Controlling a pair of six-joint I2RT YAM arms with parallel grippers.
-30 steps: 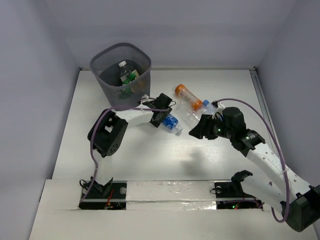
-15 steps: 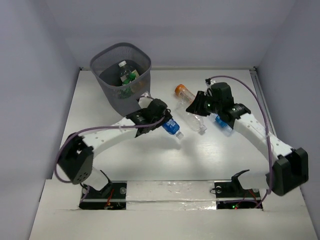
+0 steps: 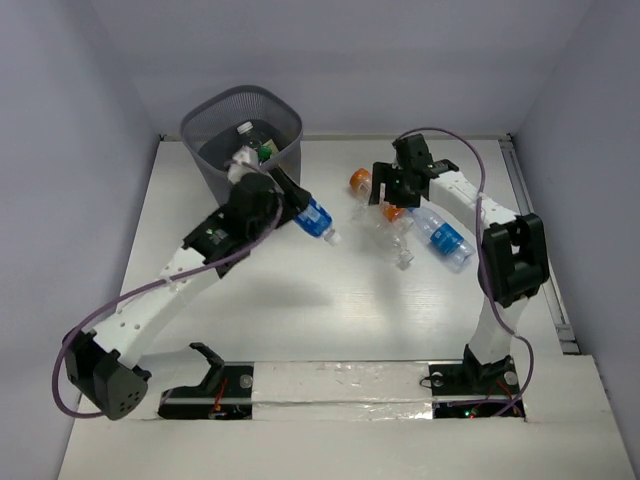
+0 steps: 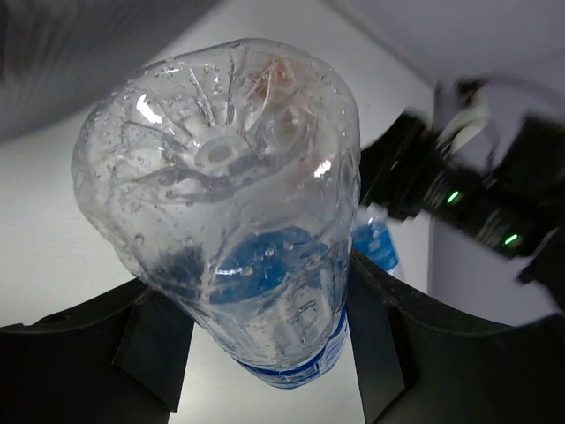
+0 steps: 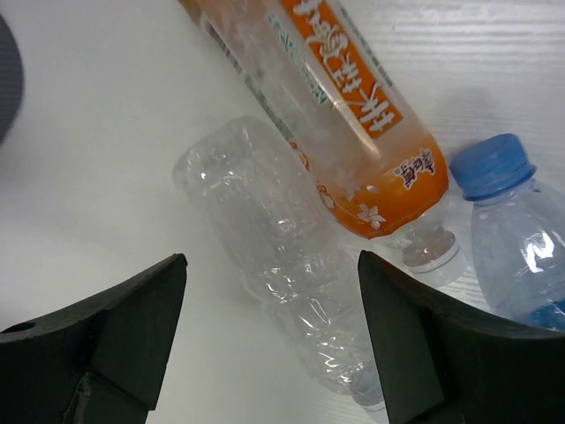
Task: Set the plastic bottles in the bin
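My left gripper (image 3: 285, 200) is shut on a blue-labelled clear bottle (image 3: 314, 217), held in the air just right of the bin (image 3: 202, 125); its base fills the left wrist view (image 4: 229, 203) between my fingers (image 4: 150, 344). The dark mesh bin holds bottles with green and white caps (image 3: 252, 150). My right gripper (image 3: 388, 196) is open above an orange bottle (image 5: 353, 115) and a clear bottle (image 5: 274, 256) lying side by side. A second blue-labelled bottle (image 3: 443, 236) lies right of them, its blue cap showing in the right wrist view (image 5: 491, 165).
White side walls enclose the table. A rail (image 3: 530, 220) runs along the right edge. The arm bases (image 3: 340, 385) sit at the near edge.
My left arm has lifted the blue-labelled bottle up and left toward the bin. My right arm has swung back and left, from beside the second blue bottle to over the orange and clear bottles.
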